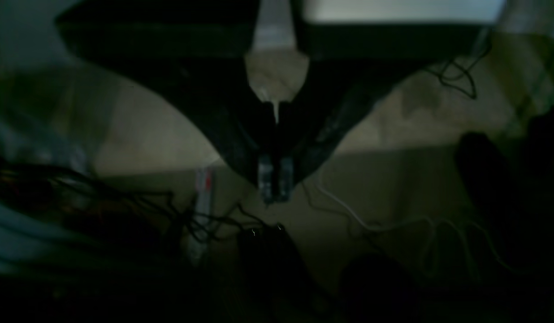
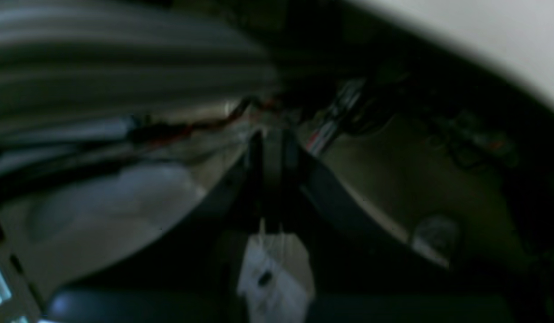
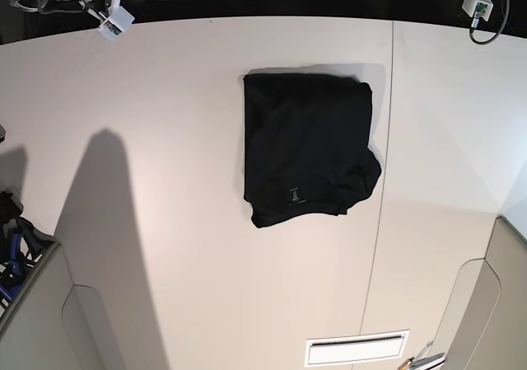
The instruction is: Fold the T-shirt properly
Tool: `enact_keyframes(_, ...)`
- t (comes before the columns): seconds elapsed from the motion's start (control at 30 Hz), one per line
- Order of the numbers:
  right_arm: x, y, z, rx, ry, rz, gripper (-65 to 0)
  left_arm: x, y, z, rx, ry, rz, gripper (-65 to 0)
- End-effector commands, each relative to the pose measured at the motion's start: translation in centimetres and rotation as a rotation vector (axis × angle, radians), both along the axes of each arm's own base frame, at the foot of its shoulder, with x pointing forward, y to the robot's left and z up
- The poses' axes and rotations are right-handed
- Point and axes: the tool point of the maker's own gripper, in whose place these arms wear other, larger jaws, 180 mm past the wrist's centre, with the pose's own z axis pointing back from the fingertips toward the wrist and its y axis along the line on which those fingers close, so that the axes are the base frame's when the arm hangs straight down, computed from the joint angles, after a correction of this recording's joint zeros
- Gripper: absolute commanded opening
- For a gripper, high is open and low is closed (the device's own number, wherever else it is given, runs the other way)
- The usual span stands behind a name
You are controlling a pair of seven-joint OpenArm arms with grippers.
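Black, hard-surfaced left gripper (image 1: pixel 275 179), left wrist view: the two tapered fingers stand closed, tips together, with nothing held between them. Below and around the fingertips, dark cables (image 1: pixel 209 220) and a thin white cable (image 1: pixel 393 224) lie on the floor. The T-shirt is outside this view.

Right wrist view: the black right gripper (image 2: pixel 274 139) stands closed, its fingers together. The view is dark and blurred; no held item can be made out. The T-shirt is outside this view also.

Base view: the soft, matte black cloth T-shirt (image 3: pixel 309 139) lies flat as a compact, roughly rectangular bundle on the pale, smooth table (image 3: pixel 189 139). It is located between the two arms, well apart from both, and lower in the view than their visible white parts. A small pale label mark (image 3: pixel 296 195) is located near the lower edge of the cloth; its characters are too small to read. The long axis of the bundle runs approximately from the top to the bottom of the view, only slightly exceeding the width. The lower-right corner bulges outward toward the dark table seam (image 3: pixel 378 222). The lower edge is uneven.
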Motion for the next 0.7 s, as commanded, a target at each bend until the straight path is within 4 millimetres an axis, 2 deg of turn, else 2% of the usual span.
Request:
enact_keyframes(0.0, -0.1, -0.1, 0.3, 0.010, -0.003, 0.025, -65.0, -0.8, 0.0, -0.1, -0.006, 0.011, 0.000, -65.0)
enact_keyframes(0.23, -5.0, -0.9, -1.6, -0.013, 0.150, 0.190, -65.0, -6.1, -1.7, -5.3, -0.128, 0.127, 0.075, -65.0)
enact_keyframes(0.33, -6.2, -1.1, -3.3, -0.037, 0.166, 0.238, -65.0, -8.1, -2.2, -7.7, -0.157, 0.110, 0.134, -65.0)
enact_keyframes(0.4, -7.7, -1.1, -4.5, -0.048, 0.205, 0.258, -65.0, -9.3, -2.6, -9.3, -0.165, 0.110, 0.153, -65.0)
enact_keyframes(0.5, -10.4, -0.7, -6.1, -0.018, 0.274, 0.232, -65.0, -10.6, -3.4, -11.7, -0.185, 0.165, 0.158, -65.0)
enact_keyframes(0.57, -11.7, -0.9, -7.6, -0.028, 0.283, 0.229, -65.0, -10.6, -3.9, -13.2, -0.202, 0.196, 0.146, -65.0)
enact_keyframes(0.67, -13.9, -1.9, -10.2, -0.099, 0.295, 0.312, -65.0, -10.8, -4.4, -14.9, -0.215, 0.249, 0.104, -64.9)
